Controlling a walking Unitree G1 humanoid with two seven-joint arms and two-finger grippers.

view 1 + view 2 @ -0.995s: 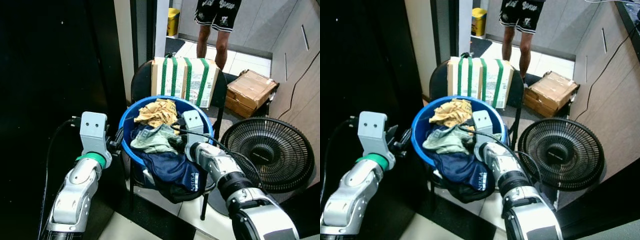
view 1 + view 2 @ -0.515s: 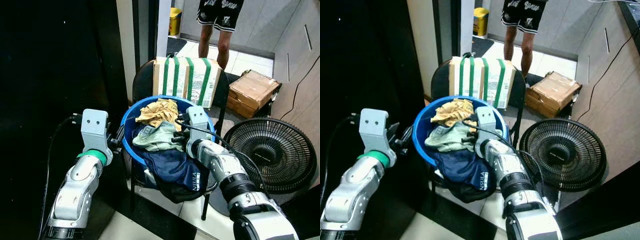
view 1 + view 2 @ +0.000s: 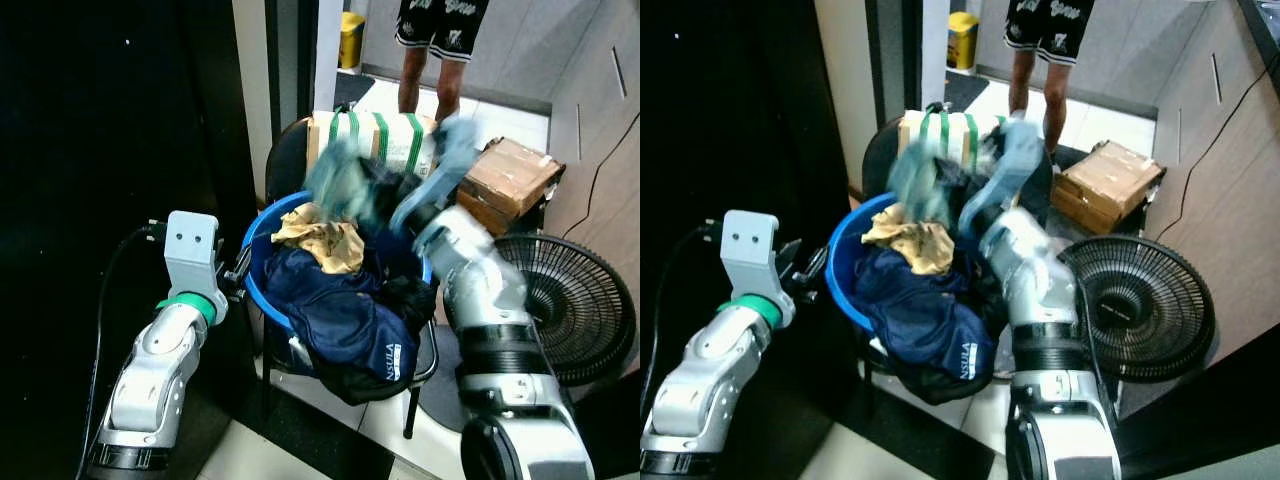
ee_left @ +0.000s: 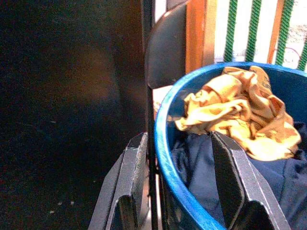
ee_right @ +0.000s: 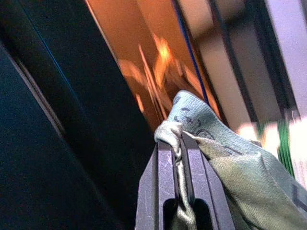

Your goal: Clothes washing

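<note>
I have the round blue plastic basin sitting on a black chair, heaped with laundry: a crumpled mustard-yellow cloth on top toward the back and a dark navy garment with white lettering spilling over the near rim. My left gripper is at the basin's left edge, its two black fingers spread just left of the blue rim, both outside the basin. My right gripper is raised above the basin, blurred in the head views, and its fingers are pressed together on a fold of the pale green garment, which hangs up in the air over the back of the basin. Behind the basin stands a cardboard box with green stripes; a brown cardboard carton and a round black floor fan lie to the right. A person's bare legs stand on the tiled floor further back
</note>
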